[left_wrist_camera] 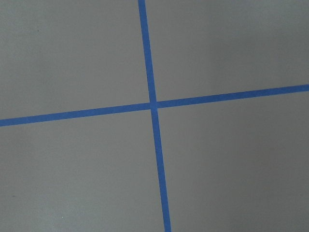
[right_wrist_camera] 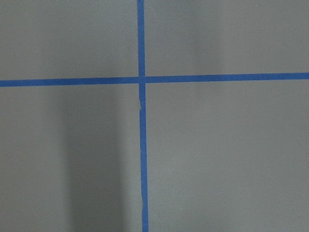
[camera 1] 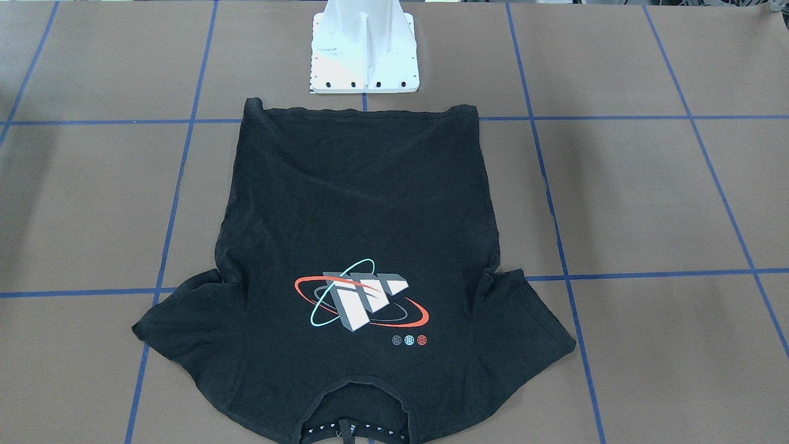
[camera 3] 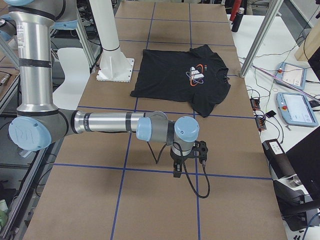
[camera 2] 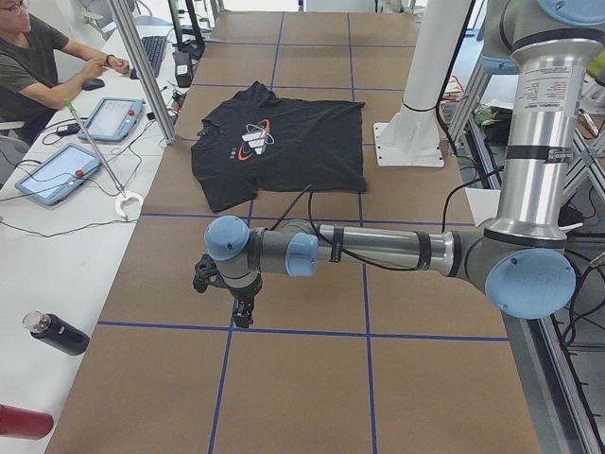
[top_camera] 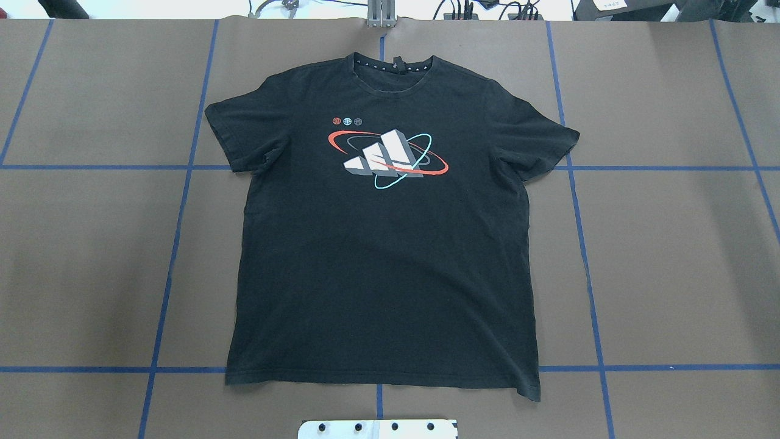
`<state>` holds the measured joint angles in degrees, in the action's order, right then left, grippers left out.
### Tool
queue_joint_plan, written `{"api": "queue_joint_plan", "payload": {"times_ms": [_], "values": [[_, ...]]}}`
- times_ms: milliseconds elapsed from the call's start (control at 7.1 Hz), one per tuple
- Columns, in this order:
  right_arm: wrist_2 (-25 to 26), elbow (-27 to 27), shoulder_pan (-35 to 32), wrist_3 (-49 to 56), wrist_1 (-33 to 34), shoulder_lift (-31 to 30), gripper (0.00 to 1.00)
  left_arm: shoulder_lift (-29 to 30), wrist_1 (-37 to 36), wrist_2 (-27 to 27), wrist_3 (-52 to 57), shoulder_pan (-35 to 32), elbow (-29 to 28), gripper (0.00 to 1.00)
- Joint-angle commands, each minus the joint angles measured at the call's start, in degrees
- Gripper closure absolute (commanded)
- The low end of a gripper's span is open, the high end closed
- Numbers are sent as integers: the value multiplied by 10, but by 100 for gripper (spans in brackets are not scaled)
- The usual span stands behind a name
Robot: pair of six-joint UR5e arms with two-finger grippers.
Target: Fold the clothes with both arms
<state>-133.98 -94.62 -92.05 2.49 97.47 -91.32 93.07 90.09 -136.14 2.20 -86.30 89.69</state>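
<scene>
The black T-shirt (top_camera: 378,256) lies flat and spread out on the brown table, graphic side up, with its hem toward the robot's base and its collar at the far edge. It also shows in the front view (camera 1: 357,203) and in both side views (camera 2: 284,151) (camera 3: 175,82). The left gripper (camera 2: 242,317) hangs over bare table far to the shirt's side, pointing down. The right gripper (camera 3: 177,172) hangs the same way at the opposite end. I cannot tell whether either is open or shut. Both wrist views show only table and blue tape.
The white pedestal base (camera 1: 365,61) stands just behind the shirt's hem. Blue tape lines (top_camera: 177,244) grid the table. A side bench holds tablets (camera 2: 57,172), a dark bottle (camera 2: 55,333) and cables, with an operator (camera 2: 33,57) seated there. A metal post (camera 2: 142,66) stands near the collar.
</scene>
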Motion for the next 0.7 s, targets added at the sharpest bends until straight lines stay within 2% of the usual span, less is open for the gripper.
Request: {"api": "queue_joint_plan", "payload": {"times_ms": [0,282,563], "values": [[-6,-2,-3,0,0,3,0,-1,1,0,0,0,0,0],[-7,-3,-4,0,-1,3,0,-1,1,0,0,0,0,0],[-3,2,-3,-4,0,29,0,12,1,-3,-6,1,0,0]]}}
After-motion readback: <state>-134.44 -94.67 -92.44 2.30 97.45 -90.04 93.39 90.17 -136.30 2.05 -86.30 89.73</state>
